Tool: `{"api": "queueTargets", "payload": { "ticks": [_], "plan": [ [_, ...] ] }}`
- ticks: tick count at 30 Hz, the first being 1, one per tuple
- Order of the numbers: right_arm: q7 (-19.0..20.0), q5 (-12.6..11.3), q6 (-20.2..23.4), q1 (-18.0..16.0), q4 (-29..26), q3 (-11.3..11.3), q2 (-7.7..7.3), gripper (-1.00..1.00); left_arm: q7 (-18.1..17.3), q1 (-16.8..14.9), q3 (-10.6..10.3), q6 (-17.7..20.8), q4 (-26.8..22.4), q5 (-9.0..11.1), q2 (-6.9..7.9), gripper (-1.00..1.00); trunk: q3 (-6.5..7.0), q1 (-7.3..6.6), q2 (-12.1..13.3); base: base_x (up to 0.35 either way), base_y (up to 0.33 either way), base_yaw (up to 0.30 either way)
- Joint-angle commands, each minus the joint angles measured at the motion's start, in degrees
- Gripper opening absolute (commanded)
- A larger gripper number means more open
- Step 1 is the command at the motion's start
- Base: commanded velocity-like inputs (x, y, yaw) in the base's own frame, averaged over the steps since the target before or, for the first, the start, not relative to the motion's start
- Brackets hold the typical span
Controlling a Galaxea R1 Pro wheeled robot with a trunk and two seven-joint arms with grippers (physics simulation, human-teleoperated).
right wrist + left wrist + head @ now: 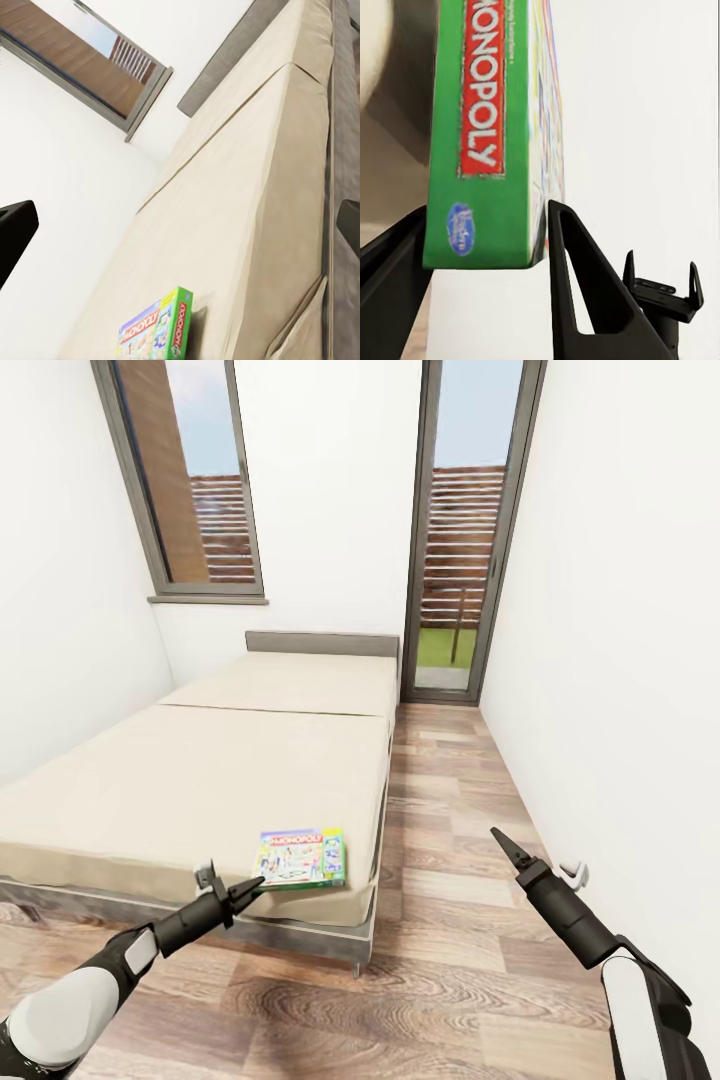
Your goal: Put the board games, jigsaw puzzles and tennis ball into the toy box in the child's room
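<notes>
A green Monopoly board game (303, 857) is held just above the near right corner of the bed (180, 780), which has a beige mattress. My left gripper (255, 884) holds the box's near left corner. In the left wrist view the box's green edge (487, 150) sits between the two dark fingers (577, 292), which press against both faces. My right gripper (507, 846) hangs over the floor to the right of the bed, open and holding nothing. The right wrist view looks along the mattress, with the Monopoly box (157, 330) held just above it. The table and toy box are out of view.
The grey headboard (322, 643) stands at the far end under a tall window (190, 480). A glass door (462, 540) is at the back right. A strip of wood-plank floor (450, 810) runs between the bed and the white right wall (620, 660).
</notes>
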Motion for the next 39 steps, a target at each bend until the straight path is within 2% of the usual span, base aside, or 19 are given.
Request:
{"api": "queueTargets", "payload": {
  "ticks": [1,5,9,30,33,34,39],
  "plan": [
    [0.1,-0.2,0.5,-0.1,0.0,-0.1,0.03,1.00,-0.9,0.0,0.5,0.6,-0.3,-0.6,-0.01,-1.00,0.13,-0.23,0.4,0.000,0.000,0.000],
    [0.1,-0.2,0.5,-0.1,-0.1,0.0,0.07,1.00,-4.8,0.0,0.0,0.7,-1.9,-0.6,-0.07,-1.00,0.84,-1.11,2.0,0.000,0.000,0.000],
    [0.1,-0.2,0.4,-0.1,-0.1,0.0,0.09,1.00,-6.4,0.0,-0.3,0.8,-3.2,-0.7,-0.08,-1.00,1.56,-1.99,3.6,0.000,0.000,0.000],
    [-0.3,0.2,-0.5,-0.1,-0.1,0.3,0.09,1.00,-7.0,0.0,-0.5,0.9,-3.8,-0.7,-0.26,-1.00,5.33,-6.60,12.0,0.000,0.000,0.000],
    [-0.4,0.3,-0.6,-0.1,-0.1,1.1,0.09,1.00,-6.9,0.0,-0.5,1.0,-3.8,-0.7,-0.18,-1.00,5.87,-7.26,13.2,0.000,0.000,0.000],
    [-0.4,0.4,-0.9,-0.1,-0.1,2.4,0.11,1.00,-6.9,0.0,-0.5,1.1,-3.8,-0.7,-0.10,-1.00,6.05,-7.48,13.6,0.000,0.000,0.000],
    [-0.7,0.6,-2.1,-0.1,-0.1,4.6,0.09,1.00,-6.6,0.0,-0.4,1.0,-3.8,-0.8,-0.05,-1.00,6.95,-8.58,15.6,0.000,0.000,0.000]
  ]
}}
